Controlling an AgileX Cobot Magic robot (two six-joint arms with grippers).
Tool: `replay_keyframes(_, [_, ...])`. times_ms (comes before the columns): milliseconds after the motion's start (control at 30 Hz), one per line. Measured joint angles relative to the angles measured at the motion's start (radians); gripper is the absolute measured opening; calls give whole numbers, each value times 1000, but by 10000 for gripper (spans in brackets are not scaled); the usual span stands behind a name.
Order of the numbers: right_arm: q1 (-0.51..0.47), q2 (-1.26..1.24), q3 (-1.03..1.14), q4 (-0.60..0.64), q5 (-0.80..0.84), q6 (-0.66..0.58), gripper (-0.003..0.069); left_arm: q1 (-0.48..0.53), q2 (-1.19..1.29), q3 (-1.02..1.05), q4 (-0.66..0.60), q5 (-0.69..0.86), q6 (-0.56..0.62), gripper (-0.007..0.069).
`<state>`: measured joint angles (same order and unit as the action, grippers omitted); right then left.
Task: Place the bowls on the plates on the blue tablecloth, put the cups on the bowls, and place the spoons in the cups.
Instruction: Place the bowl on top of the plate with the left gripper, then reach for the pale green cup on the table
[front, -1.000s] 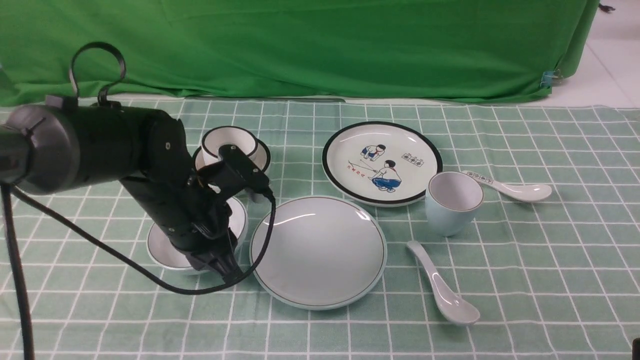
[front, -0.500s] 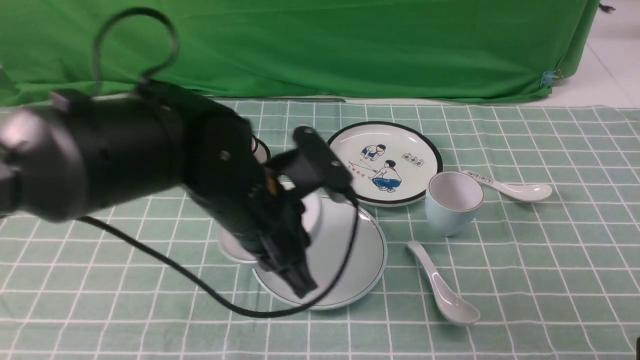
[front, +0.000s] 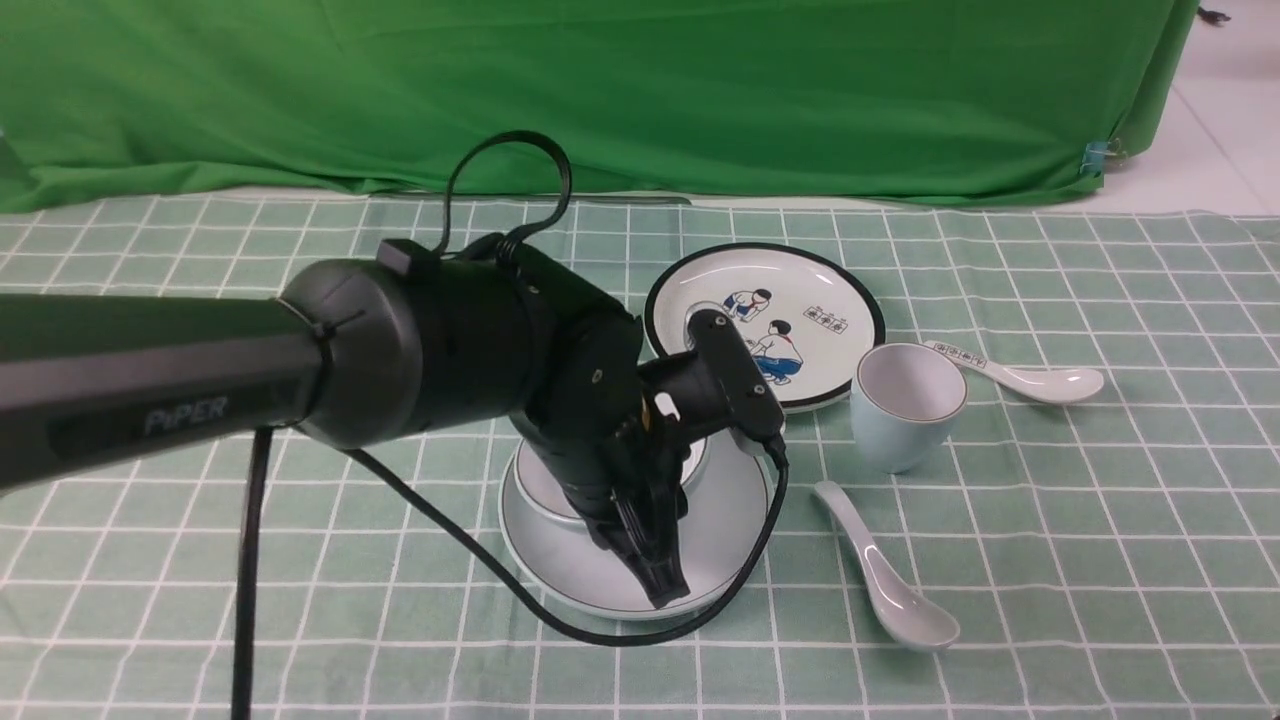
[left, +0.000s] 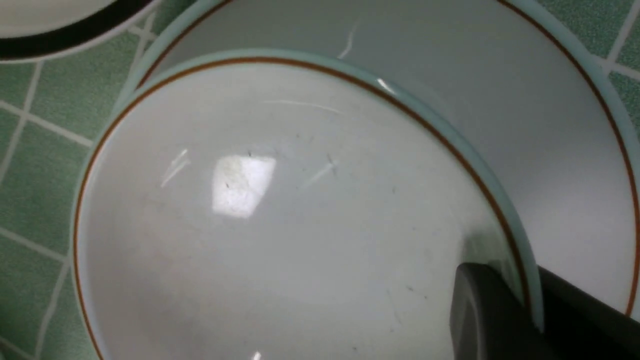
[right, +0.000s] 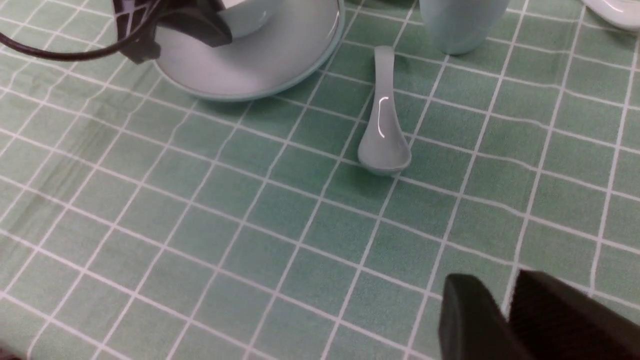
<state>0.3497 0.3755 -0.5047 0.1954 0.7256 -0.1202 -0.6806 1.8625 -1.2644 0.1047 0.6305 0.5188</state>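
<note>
Pinching the rim of the pale blue bowl (left: 280, 215) between closed-down jaws, the left gripper (left: 531, 305) has it over the pale blue plate (front: 728, 520), toward the plate's left side; whether it rests there is unclear. The step in hand is seating this bowl. The next move calls for lowering it flat, centred if possible, then parting the jaws and lifting clear without dragging the rim. The right gripper (right: 505, 312) hangs empty, jaws slightly apart, above the blue tablecloth (front: 1050, 560).
</note>
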Motion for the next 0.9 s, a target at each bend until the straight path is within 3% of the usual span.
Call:
replay_keyframes(167, [0, 0, 0, -1, 9, 14, 229, 0, 1, -2, -27, -5, 32, 122])
replay_keyframes(333, [0, 28, -12, -1, 30, 32, 356, 0, 1, -14, -112, 9, 34, 311])
replay_keyframes(500, [0, 203, -117, -1, 58, -11, 367, -9, -66, -84, -180, 150, -43, 451])
replay_keyframes(600, [0, 411, -222, 0, 61, -74, 367, -33, -215, -106, -190, 169, -143, 381])
replay_keyframes(733, [3, 700, -393, 0, 61, -146, 367, -54, -498, -61, -221, 118, -186, 111])
replay_keyframes(900, [39, 937, -545, -1, 67, -173, 367, -55, -719, 79, -242, 51, -200, 15])
